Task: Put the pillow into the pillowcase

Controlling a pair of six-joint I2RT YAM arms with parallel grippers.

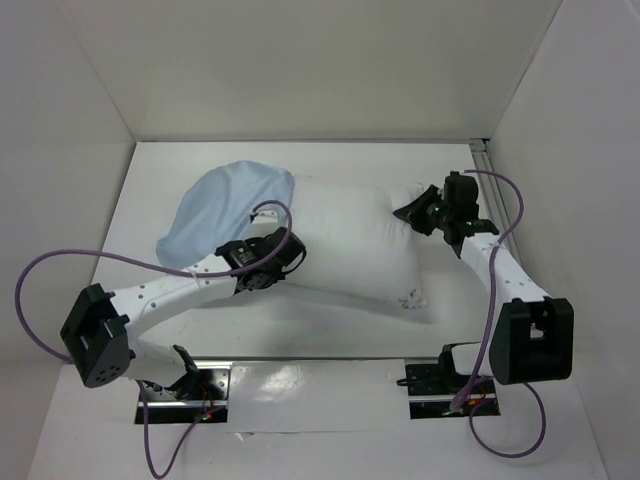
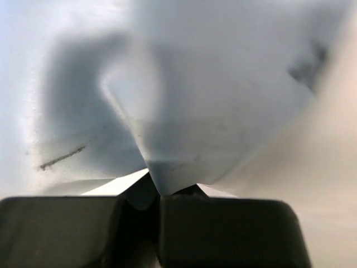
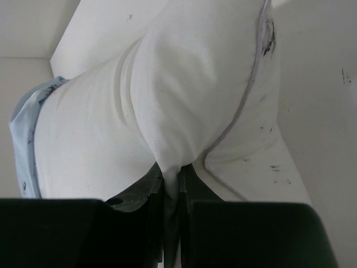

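We record a large, plump, rectangular pillow of plain white fabric (image 1: 360, 245) lying across the middle of the flat white table (image 1: 330, 345), its long axis running left to right. A thin, limp, light blue fabric pillowcase (image 1: 225, 205) is drawn over the pillow's left end. It covers only that end, and the greater part of the pillow lies exposed to the right.

The left gripper (image 1: 285, 255) sits at the near edge of the pillowcase, where blue cloth meets white. In the left wrist view the left gripper (image 2: 159, 192) has its fingers brought together on a raised fold of pale, blue-tinted cloth (image 2: 184, 128). We take this fold to be the pillowcase, though the view is blurred at close range.

The right gripper (image 1: 410, 212) is at the far right corner of the pillow. In the right wrist view the right gripper (image 3: 172, 176) is clamped, with almost no gap between its fingers, on a pinched ridge of the white pillow (image 3: 167, 95). A seam with dark smudges runs along the pillow's right side. The pillowcase (image 3: 25, 128) shows at the pillow's far end in that view.

A purple cable (image 1: 60, 262) loops from the left arm.
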